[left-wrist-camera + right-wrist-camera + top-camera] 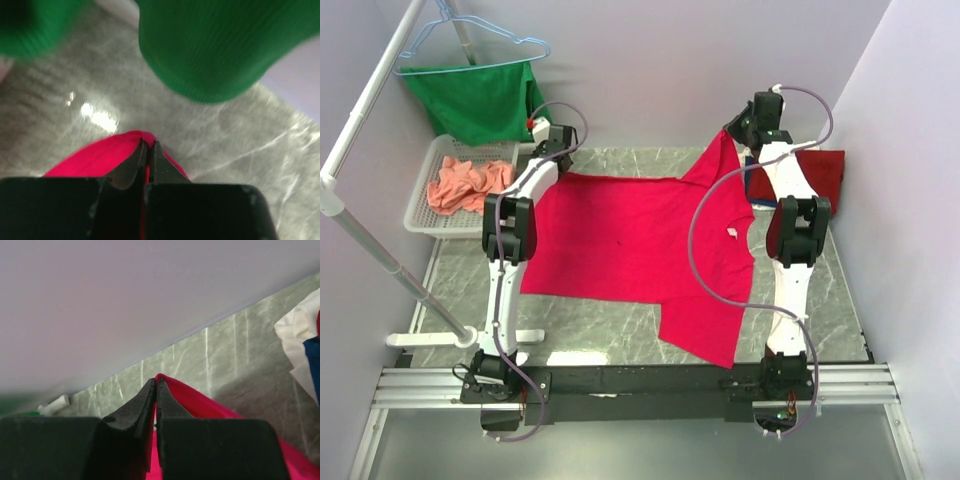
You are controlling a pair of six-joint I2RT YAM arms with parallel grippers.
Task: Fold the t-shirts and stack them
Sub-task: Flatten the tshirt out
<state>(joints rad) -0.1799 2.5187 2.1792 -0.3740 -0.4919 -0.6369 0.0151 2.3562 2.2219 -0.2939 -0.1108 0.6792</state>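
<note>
A bright pinkish-red t-shirt (640,240) lies spread across the marble table, one sleeve hanging toward the near edge. My left gripper (558,150) is shut on its far left corner, and red cloth (100,155) bulges around the closed fingertips (148,145). Over at the far right, my right gripper (745,128) is shut on the shirt's other far corner, lifted off the table, with red cloth (210,402) pinched at its tips (156,382). A salmon-orange t-shirt (465,185) lies crumpled in the white basket (420,215). Dark red (825,170), blue (314,362) and white (297,335) shirts lie at the far right.
A green cloth (480,100) hangs from a blue hanger (470,45) on a white rack (365,130) at the far left, close over my left gripper. Walls close in the back and both sides.
</note>
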